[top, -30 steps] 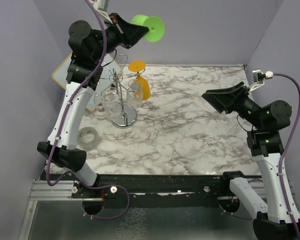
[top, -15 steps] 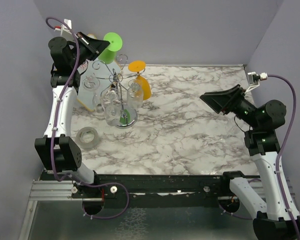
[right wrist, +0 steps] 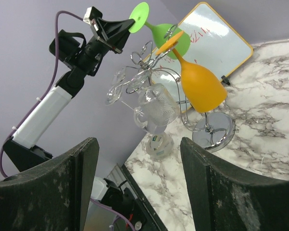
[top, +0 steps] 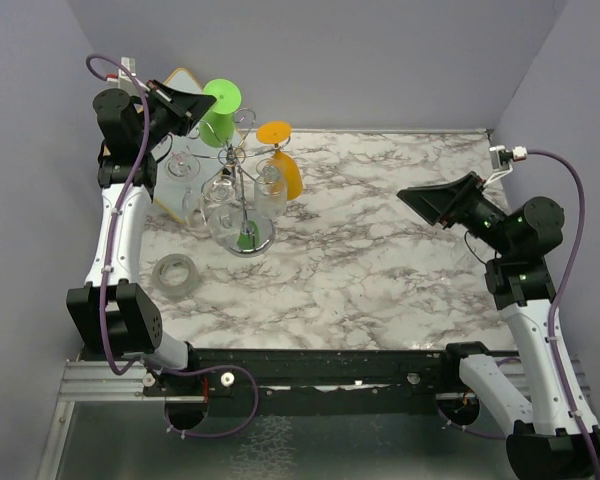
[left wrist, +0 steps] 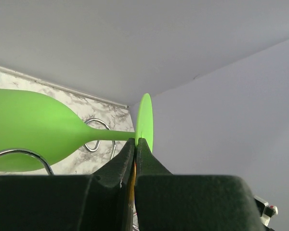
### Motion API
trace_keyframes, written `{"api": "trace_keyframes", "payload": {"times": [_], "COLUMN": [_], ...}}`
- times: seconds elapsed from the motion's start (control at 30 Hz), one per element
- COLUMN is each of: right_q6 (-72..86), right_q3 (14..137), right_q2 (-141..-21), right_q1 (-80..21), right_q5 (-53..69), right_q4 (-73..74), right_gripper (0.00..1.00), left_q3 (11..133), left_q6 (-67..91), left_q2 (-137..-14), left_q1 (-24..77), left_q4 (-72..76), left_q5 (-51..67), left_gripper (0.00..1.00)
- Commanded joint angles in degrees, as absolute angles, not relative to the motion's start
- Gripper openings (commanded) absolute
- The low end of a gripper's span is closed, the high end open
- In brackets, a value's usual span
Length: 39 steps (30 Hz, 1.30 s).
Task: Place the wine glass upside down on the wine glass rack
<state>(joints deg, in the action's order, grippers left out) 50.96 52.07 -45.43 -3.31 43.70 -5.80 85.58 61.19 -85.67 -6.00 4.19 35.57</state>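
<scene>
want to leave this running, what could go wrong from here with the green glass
The left jaws pinch the green wine glass only by its foot's edge, so it may swivel or slip. The wine glass rack already carries an orange glass and clear glasses; the green bowl could knock them while being hooked on.

- The top camera sits high behind my two arm bases and looks down and forward over the whole counter (top: 380, 250) — far enough back to take in the wine glass rack (top: 242, 200).
- My left wrist camera looks out along my left fingers (left wrist: 118, 166), very close, facing sideways toward the wall (left wrist: 207, 120).
- My right wrist camera looks between my right fingers (right wrist: 48, 192), tilted, from well across the counter.
- All three views share the rack and the green wine glass (left wrist: 33, 130) — the right wrist view also catches my left arm (right wrist: 43, 115).
</scene>
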Motion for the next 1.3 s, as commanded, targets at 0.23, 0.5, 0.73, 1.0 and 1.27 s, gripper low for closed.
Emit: {"api": "trace_keyframes", "payload": {"times": [0.23,0.5,0.73,1.0,1.27], "right_q6": [49.0,48.6,50.0,51.8,51.8], "right_q3": [50.9,51.1,50.9,49.3,49.3], "right_q2": [-43.6,-43.1,-42.8,-42.5,-42.5], "right_q1": [-3.4,-3.5,-3.4,-3.4,-3.4], "right_q5": [45.2,45.9,46.5,46.1,45.3], "right_q4": [-7.3,-8.9,-11.8,-14.7,-15.0], "right_gripper": [0.73,0.74,0.74,0.74,0.74], "left_q3": [85.6,84.3,82.3,80.2,80.8], "left_q6": [61.9,64.3,67.2,68.4,69.0], "left_q2": [-84.9,-84.0,-83.2,-83.0,-83.6], "left_q1": [-6.1,-6.1,-5.8,-4.4,-3.3], "left_q4": [0.7,0.2,1.8,2.5,3.0], "left_q5": [37.3,36.1,35.6,35.1,34.7], "left_gripper": [0.0,0.0,0.0,0.0,0.0]}}
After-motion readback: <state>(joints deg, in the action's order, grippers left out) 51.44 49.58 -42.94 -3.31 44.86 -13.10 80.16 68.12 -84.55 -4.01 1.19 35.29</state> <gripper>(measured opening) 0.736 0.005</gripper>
